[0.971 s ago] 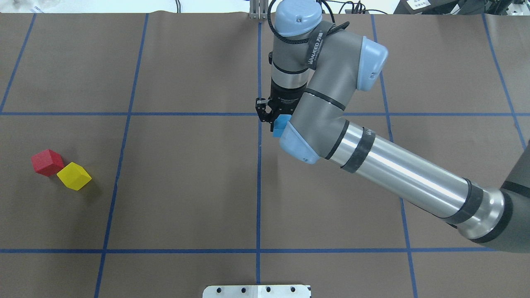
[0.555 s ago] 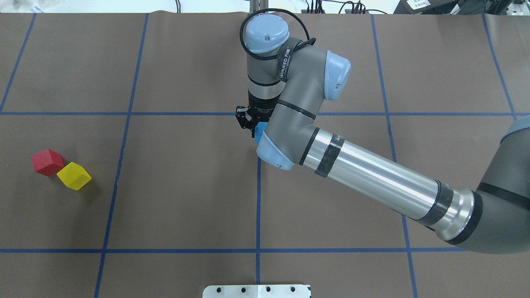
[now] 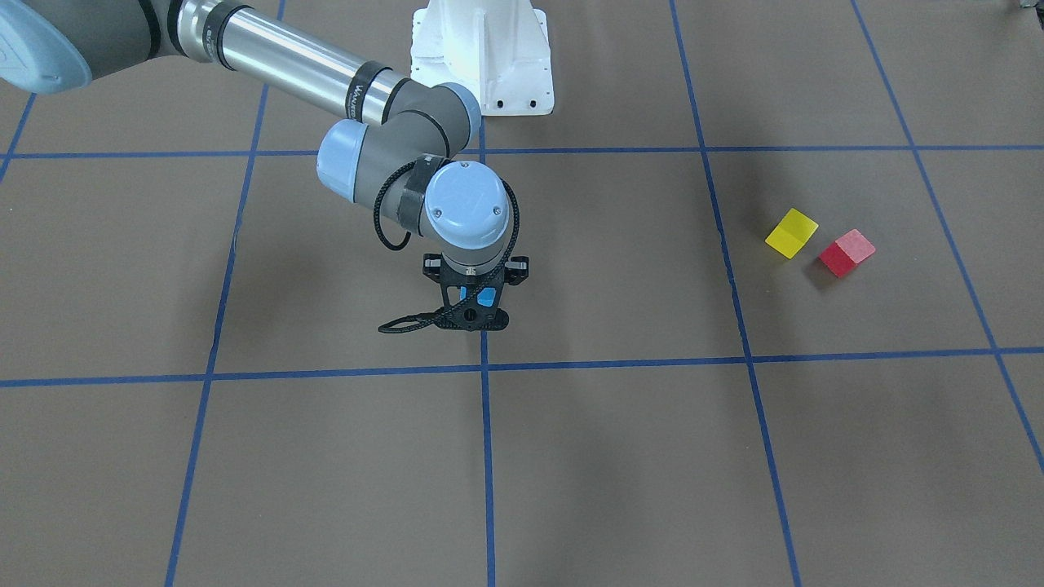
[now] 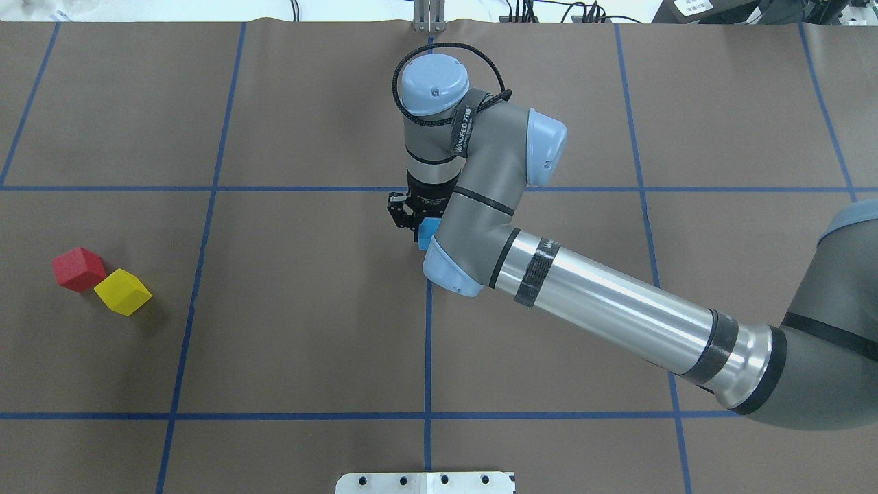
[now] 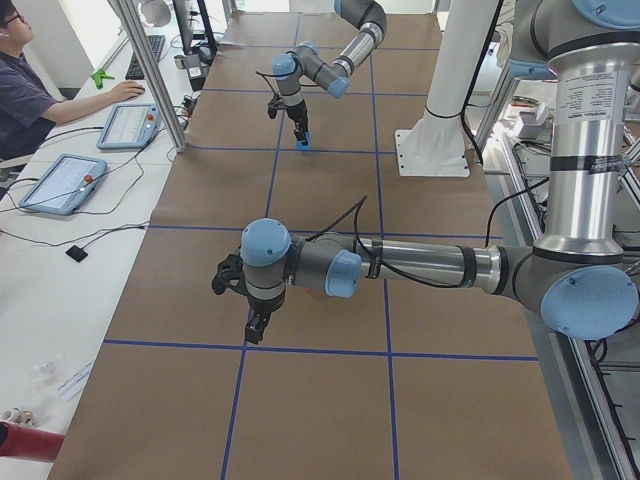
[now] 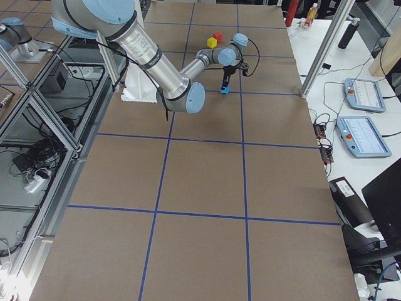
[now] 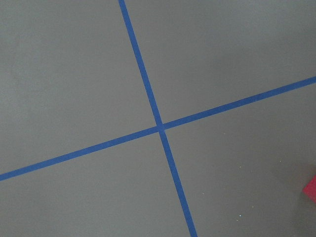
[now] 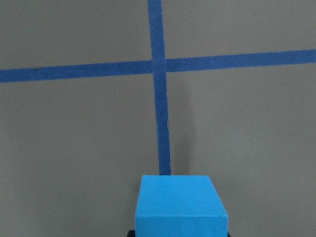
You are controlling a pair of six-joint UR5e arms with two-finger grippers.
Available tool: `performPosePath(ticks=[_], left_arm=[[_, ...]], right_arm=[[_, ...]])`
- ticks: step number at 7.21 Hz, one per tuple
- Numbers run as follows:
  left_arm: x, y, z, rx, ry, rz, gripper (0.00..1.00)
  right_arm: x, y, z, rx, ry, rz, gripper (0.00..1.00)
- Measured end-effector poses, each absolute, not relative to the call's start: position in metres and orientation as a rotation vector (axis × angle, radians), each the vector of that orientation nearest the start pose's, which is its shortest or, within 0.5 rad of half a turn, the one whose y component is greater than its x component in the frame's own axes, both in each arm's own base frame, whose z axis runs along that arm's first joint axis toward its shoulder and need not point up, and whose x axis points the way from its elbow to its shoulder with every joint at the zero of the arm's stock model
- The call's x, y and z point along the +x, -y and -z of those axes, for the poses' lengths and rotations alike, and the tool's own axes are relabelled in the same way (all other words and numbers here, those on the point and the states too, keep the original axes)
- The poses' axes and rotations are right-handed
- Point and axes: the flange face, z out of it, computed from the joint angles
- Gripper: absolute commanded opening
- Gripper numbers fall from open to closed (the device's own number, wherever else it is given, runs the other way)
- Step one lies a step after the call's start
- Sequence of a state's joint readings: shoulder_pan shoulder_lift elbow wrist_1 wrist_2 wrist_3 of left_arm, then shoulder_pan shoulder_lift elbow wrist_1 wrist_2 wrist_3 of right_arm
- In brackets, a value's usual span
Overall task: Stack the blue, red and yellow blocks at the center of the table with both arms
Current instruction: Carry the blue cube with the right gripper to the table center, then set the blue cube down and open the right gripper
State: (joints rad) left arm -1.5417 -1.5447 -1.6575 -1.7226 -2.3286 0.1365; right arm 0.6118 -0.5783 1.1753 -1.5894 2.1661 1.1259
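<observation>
My right gripper (image 4: pixel 411 221) is shut on the blue block (image 4: pixel 426 234) and holds it low over the table, next to the centre line crossing. The block also shows in the front view (image 3: pixel 482 295) and fills the bottom of the right wrist view (image 8: pixel 180 205). I cannot tell whether it touches the table. The red block (image 4: pixel 78 268) and the yellow block (image 4: pixel 123 291) sit close together at the far left of the table. My left gripper (image 5: pixel 254 326) shows only in the exterior left view, so I cannot tell if it is open or shut.
Blue tape lines (image 4: pixel 428 343) divide the brown table cover into squares. The robot's white base plate (image 3: pixel 481 57) stands at the table's near edge. A sliver of red (image 7: pixel 311 188) shows at the right edge of the left wrist view.
My right arm has swung to the left with the blue block, from right of the centre line to on it. The red and yellow blocks have not moved.
</observation>
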Motion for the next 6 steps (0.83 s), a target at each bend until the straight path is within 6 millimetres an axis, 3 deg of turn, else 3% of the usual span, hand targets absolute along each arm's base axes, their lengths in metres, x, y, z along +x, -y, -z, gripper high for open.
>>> performPosePath(ticks=[4, 6], left_arm=[[-0.050, 0.495, -0.613, 0.243, -0.745, -0.237, 1.00], [-0.049, 0.496, -0.607, 0.236, -0.751, -0.211, 1.00]], right_arm=[[-0.626, 0.521, -0.190, -0.215, 0.802, -0.009, 1.00], [-0.610, 0.527, -0.177, -0.192, 0.827, -0.017, 1.00]])
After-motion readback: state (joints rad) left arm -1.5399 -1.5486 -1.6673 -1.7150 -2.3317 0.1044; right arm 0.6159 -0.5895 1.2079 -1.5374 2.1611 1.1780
